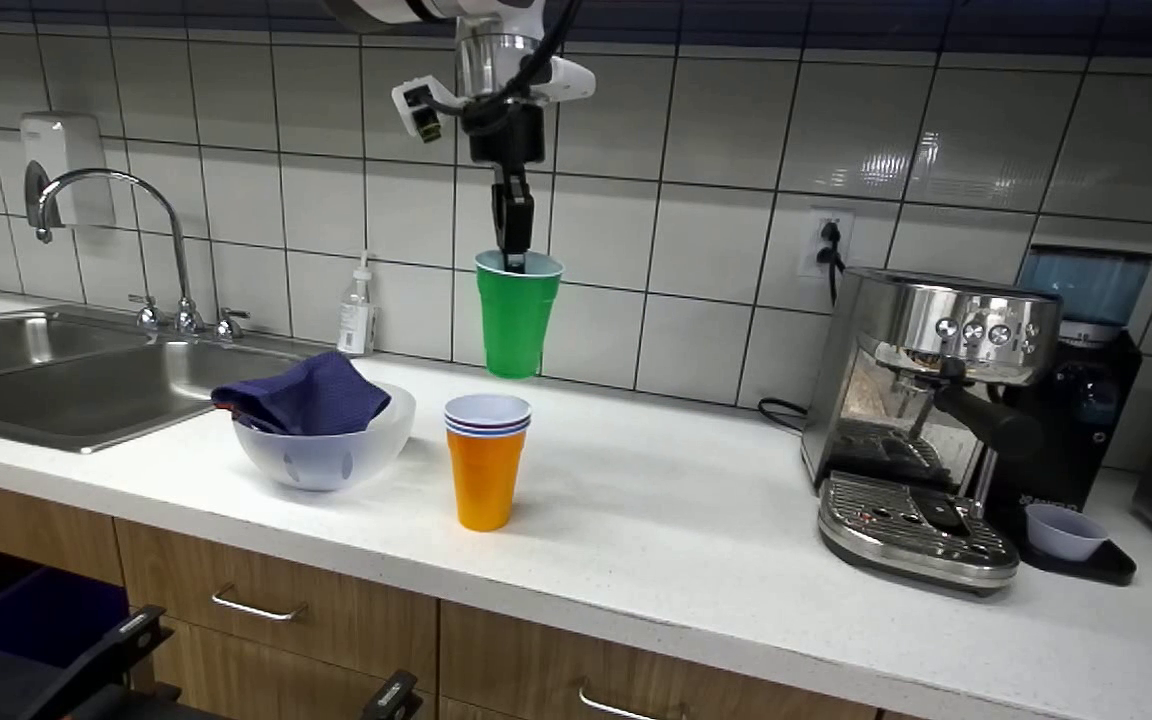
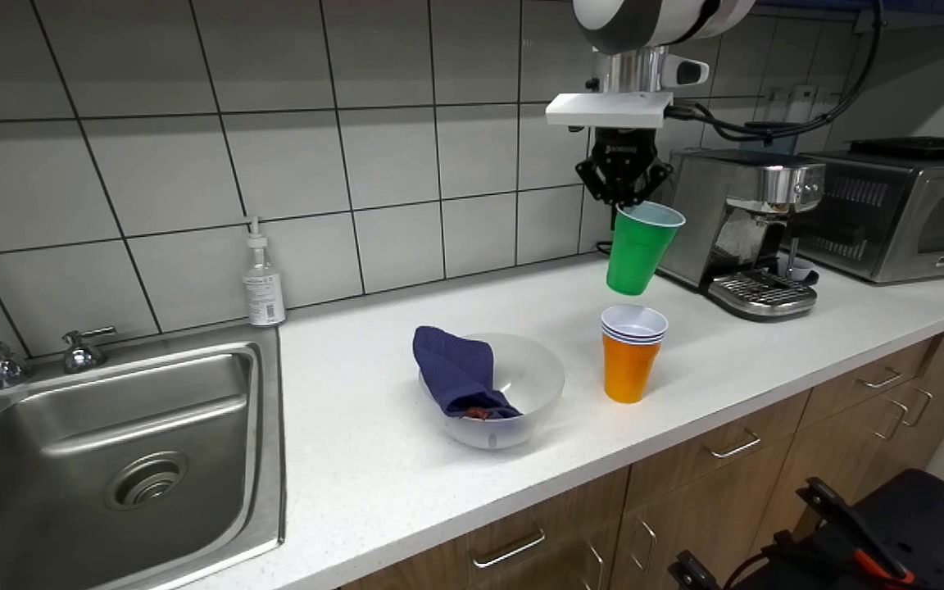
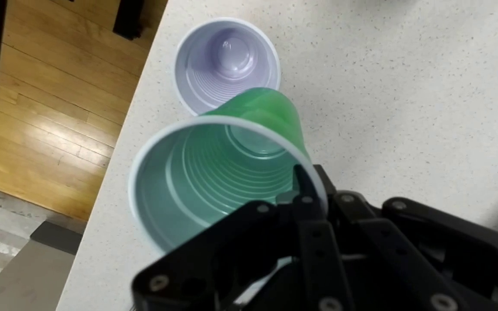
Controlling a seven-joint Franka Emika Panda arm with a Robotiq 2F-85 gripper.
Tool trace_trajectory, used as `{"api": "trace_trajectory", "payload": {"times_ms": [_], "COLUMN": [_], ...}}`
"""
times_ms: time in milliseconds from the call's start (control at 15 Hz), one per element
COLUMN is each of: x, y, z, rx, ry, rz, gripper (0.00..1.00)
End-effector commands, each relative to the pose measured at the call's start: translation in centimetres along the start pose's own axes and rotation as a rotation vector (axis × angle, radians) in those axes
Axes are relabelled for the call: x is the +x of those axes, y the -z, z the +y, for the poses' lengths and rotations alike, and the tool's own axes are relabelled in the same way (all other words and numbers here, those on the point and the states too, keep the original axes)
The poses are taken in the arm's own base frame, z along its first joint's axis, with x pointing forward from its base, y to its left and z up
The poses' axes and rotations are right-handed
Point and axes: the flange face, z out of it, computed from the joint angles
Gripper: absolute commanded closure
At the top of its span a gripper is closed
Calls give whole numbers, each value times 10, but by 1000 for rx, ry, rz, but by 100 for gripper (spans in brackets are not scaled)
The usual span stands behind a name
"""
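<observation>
Tiled wall [image 1: 726, 120] at the back, white worktop [image 1: 656, 480] running across the frame. Jaws at upper centre are clamped on the green cup [image 1: 516, 320], pinching its rim at one side only; wrist view puts one fingertip [image 3: 303, 185] inside the cup, its mate outside. Key relation: cup hangs below the jaws, mouth up, base down, above the orange cup stack [image 1: 489, 470], with a gap between them in both exterior views. Long axis isn't plumb: in an exterior view the green cup [image 2: 642, 254] leans, mouth to the right, base to lower left. Wrist view has its base overlapping the lower right of the stack's mouth, so can't tell if they're truly in line. Stack stands upright on the worktop. Around it: translucent bowl [image 1: 316, 465] with dark blue cloth [image 1: 306, 395] just left, soap bottle [image 1: 356, 315] and sink [image 2: 271, 459] further left, espresso machine [image 1: 936, 310] well right, microwave [image 2: 890, 217] at right edge in an exterior view. Bowl is the closest neighbour, off to the side.
</observation>
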Motion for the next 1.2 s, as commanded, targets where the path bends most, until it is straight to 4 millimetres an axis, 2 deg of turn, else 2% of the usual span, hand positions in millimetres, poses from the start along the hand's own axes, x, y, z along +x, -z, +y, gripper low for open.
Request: {"api": "trace_trajectory", "payload": {"times_ms": [0, 733, 1133], "x": [-13, -20, -18], "y": [5, -12, -20], "z": [10, 15, 18], "rx": [-17, -50, -70], "ry": [26, 5, -5], "rz": [-51, -101, -100], "gripper": [99, 99, 99]}}
